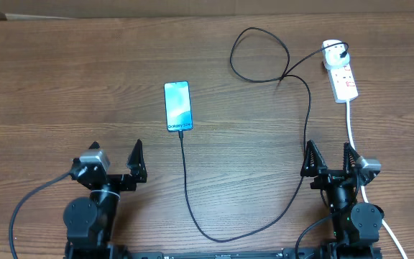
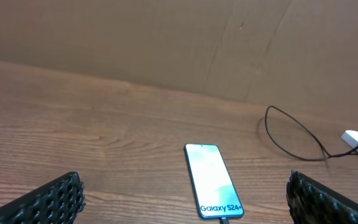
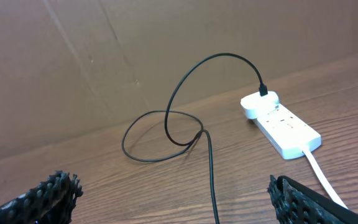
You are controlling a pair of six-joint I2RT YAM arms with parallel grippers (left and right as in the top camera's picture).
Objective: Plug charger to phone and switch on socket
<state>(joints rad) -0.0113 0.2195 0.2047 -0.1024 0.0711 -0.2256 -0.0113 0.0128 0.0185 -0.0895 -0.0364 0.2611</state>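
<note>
Charger (image 1: 184, 173) tip at the near edge of the phone (image 1: 177, 106), both hands spread.
Left hand (image 1: 117, 164) and right hand (image 1: 329, 162) hold nothing; the phone lies on the desk (image 1: 63, 86) ahead and right of the left hand, the socket (image 1: 341, 78) farther off, ahead of the right hand.

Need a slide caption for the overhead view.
Charger runs from socket to phone; left gripper and right gripper open, empty.
</note>
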